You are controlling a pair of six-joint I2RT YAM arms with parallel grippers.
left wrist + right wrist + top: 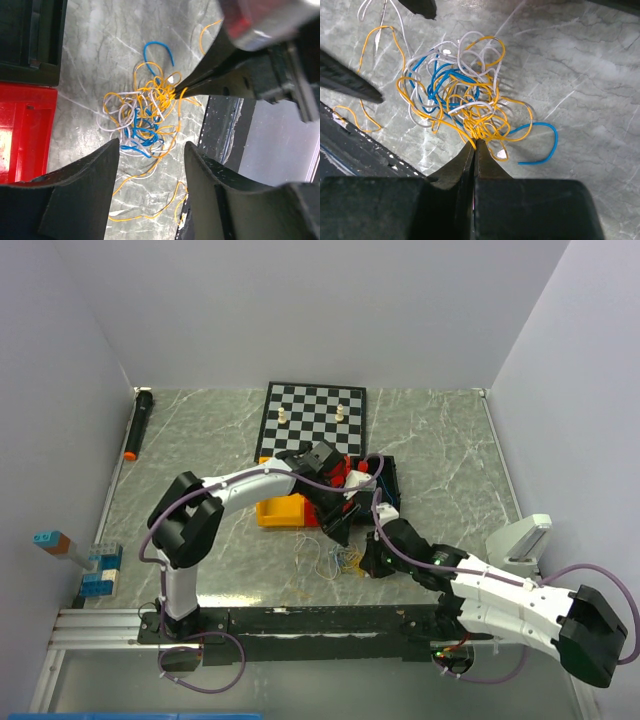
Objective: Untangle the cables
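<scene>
On your far left, a black cylinder with an orange tip lies along the wall. Nearer you, a small stack of blue, white and brown toy blocks stands at the edge of the counter, a grey-green slab veined like marble.

Moving right, a glossy chessboard carries two pale pieces. In front of it sit boxy plastic bins, first a yellow bin, then a red bin with a black bin beside it.

The cables lie on the bare counter just in front of those bins, between your two arms and close to the dark rail at the near edge. They are hair-thin curly wires in blue, orange-yellow and whitish, looped over one another in a loose, springy heap. One blue strand arcs free of the pile, and a few orange-yellow tails trail out across the stone.

Your left claw hangs over the heap with its blunt, matte black fingers apart. Nothing is between them, and the tangle shows through the gap.

Your right claw has its narrow, tapered fingers pressed together into a point. It is pinching orange-yellow strands at the right side of the heap, where several loops bunch against the tips.

Further right, near the wall, a white and grey wedge-shaped piece rests on the counter.
</scene>
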